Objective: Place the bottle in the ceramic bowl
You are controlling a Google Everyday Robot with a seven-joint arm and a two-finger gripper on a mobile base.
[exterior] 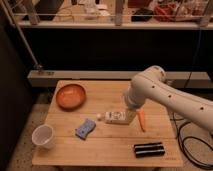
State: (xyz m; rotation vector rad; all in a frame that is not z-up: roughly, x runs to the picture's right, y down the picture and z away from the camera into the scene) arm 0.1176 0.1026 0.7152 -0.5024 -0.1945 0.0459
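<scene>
Lining up a grasp, I'd say: gripper (131, 113) sits jaws-wide, empty, at the right end of the bottle (115, 116) lying flat mid-table, ceramic bowl (70, 95) far left.

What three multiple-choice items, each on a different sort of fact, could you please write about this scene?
1. The ceramic bowl is: A blue; B orange-brown; C white.
2. The gripper is: A over the bowl; B at the right end of the bottle, beside the carrot; C out of view.
3. The bottle: A stands upright; B sits in the bowl; C lies on the table.
Key: B, orange-brown glaze; B, the arm ends there; C, it lies flat on the wood.
</scene>
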